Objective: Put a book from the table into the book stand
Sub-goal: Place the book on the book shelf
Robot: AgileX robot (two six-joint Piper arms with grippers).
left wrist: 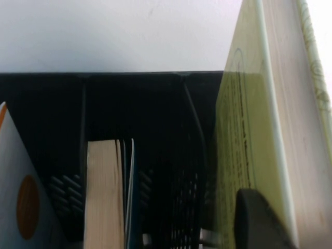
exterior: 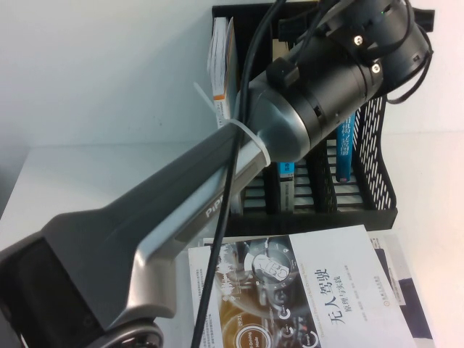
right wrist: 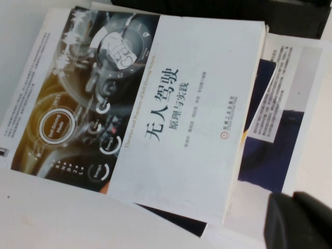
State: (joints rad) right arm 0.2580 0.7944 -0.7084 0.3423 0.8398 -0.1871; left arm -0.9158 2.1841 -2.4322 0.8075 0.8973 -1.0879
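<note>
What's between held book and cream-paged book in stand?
Left wrist view: a black divider and bare slot. Left pincer grips the book; right pincer above the table.

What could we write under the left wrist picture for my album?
Left gripper holds the yellow-green book upright above the black book stand.

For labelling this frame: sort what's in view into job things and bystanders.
Job: the book, held by the left gripper at the book stand; the table.
Bystanders: white book lying on the table, right gripper off to its side; books already in the stand.
</note>
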